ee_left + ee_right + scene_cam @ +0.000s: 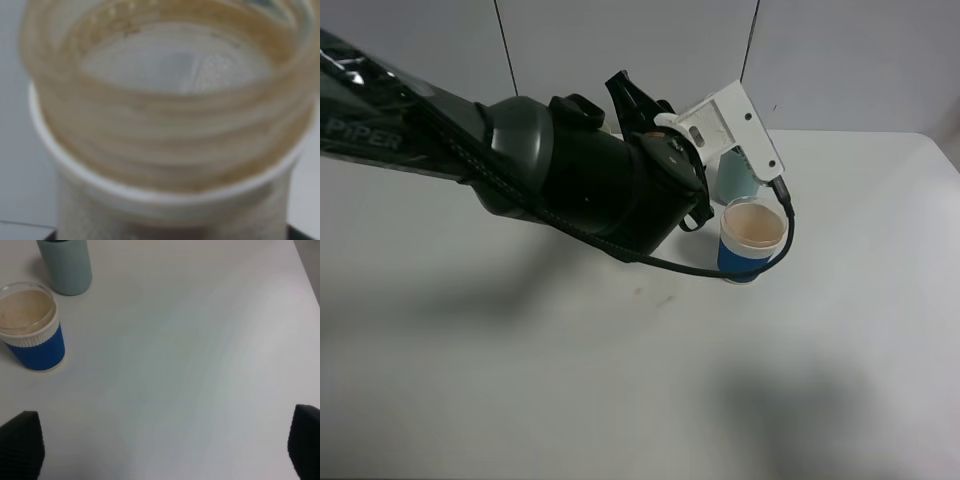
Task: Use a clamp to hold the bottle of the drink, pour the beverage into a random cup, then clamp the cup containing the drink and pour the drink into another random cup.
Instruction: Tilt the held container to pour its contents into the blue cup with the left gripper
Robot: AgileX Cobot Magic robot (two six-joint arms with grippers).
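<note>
A clear plastic bottle [170, 115] fills the left wrist view, its open threaded mouth toward the camera. My left gripper [170, 235] is shut on it low on the neck; only dark finger corners show. In the exterior high view the left arm and its white camera mount [725, 130] hide the gripper and bottle, right beside the cups. A blue cup with a white rim [752, 243] holds tan drink; it also shows in the right wrist view [32, 327]. A pale teal cup [735, 178] stands behind it [66, 265]. My right gripper [160, 450] is open and empty over bare table.
The white table [520, 380] carries the two cups. The left arm's black cable [760, 262] loops around the front of the blue cup. The table's right edge [945, 150] lies near the far right.
</note>
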